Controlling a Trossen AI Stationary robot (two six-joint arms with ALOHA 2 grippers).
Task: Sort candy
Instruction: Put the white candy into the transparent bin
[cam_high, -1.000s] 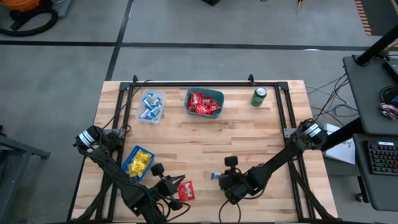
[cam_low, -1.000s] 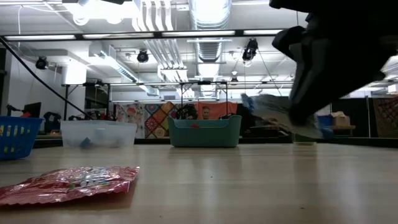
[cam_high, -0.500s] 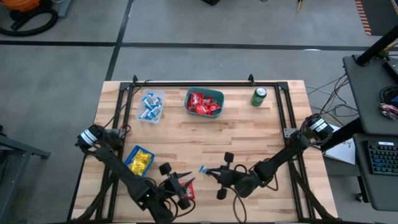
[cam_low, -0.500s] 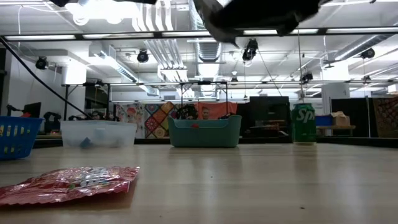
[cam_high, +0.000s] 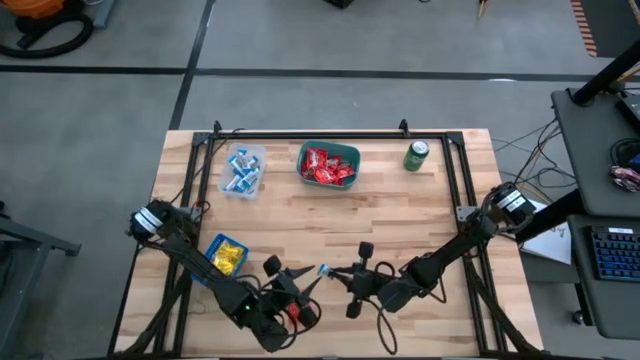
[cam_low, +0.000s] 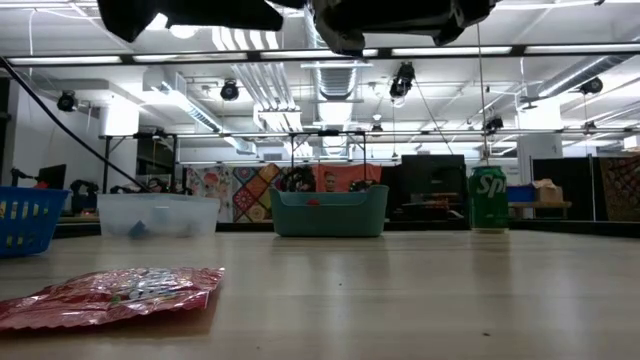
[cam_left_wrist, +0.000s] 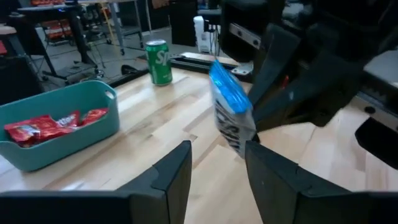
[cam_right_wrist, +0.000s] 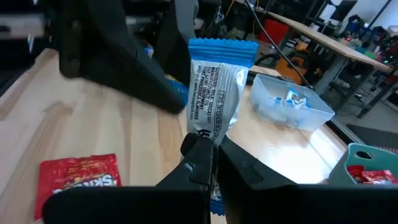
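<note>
The right gripper (cam_high: 338, 275) hangs over the front middle of the worktop (cam_high: 400, 215), its jaws clamped on the lower end of a blue-and-white wrapped candy (cam_right_wrist: 214, 87), which stands upright above the fingers in the right wrist view. The left gripper (cam_high: 308, 283) faces it from just beside, jaws apart, with that candy (cam_left_wrist: 229, 112) near its fingertips (cam_left_wrist: 180, 163); from the left wrist view it cannot be told whether they touch the wrapper.

A single red candy packet (cam_low: 110, 295) lies flat on the wood near the front edge, under the left arm; in the high view only a bit of red (cam_high: 294, 310) shows there.

Toward the back edge, a clear tub (cam_high: 242, 171) holds blue-and-white candies, and just to its right a teal bin (cam_high: 328, 165) holds red packets. A blue basket (cam_high: 224, 259) near the left edge holds yellow packets. A green drink can (cam_high: 416, 155) stands upright near the back right corner, well apart from both grippers. A black frame (cam_high: 310, 133) runs along the back and sides of the worktop
</note>
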